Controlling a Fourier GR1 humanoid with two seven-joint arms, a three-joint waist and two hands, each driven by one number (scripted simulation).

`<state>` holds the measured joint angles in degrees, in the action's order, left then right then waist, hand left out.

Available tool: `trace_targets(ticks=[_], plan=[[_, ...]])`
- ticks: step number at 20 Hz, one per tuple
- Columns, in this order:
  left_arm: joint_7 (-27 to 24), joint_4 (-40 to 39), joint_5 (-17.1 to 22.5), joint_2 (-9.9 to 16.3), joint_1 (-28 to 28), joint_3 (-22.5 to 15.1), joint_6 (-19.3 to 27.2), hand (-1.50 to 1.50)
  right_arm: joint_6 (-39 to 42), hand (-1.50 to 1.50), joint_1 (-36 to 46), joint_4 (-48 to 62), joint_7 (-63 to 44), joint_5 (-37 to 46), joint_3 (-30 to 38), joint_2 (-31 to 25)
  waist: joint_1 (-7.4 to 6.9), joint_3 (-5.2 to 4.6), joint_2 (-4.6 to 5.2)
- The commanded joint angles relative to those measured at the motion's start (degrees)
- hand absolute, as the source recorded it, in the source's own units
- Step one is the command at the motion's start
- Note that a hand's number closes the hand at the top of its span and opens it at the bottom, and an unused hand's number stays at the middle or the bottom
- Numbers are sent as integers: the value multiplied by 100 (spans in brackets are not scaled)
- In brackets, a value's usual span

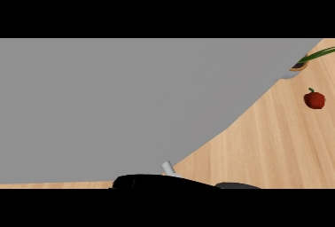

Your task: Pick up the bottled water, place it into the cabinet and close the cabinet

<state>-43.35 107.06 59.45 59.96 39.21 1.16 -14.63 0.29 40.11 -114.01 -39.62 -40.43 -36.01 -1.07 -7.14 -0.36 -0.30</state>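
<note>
A large flat grey cabinet panel fills most of the head view, from the upper left down to the lower middle. A short pale grey bar, seemingly the panel's handle, sticks out at its lower edge. Just below the bar, a black hand lies low along the view's bottom edge, with a bit of grey forearm to its right; I take it as my right hand. The bottled water is hidden from view. My left hand does not show.
Wooden counter shows at the right and in a thin strip at the lower left. A red bell pepper lies on it at the far right. A potted green plant stands at the upper right, by the panel's corner.
</note>
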Motion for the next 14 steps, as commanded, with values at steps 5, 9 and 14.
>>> trace_targets(ticks=[5,9,14], plan=[[-352,-406,-75,-204,747,637,-779,-150,-397,150,1743,1889,157,-1149,547,104,267,24,27],[-194,-103,-29,-449,1011,847,-728,-150,237,150,1194,2150,46,-1460,918,79,497,41,35],[-231,-339,-166,-744,1211,1191,-1096,-150,744,150,1195,3092,302,-1452,1253,42,502,37,43]])
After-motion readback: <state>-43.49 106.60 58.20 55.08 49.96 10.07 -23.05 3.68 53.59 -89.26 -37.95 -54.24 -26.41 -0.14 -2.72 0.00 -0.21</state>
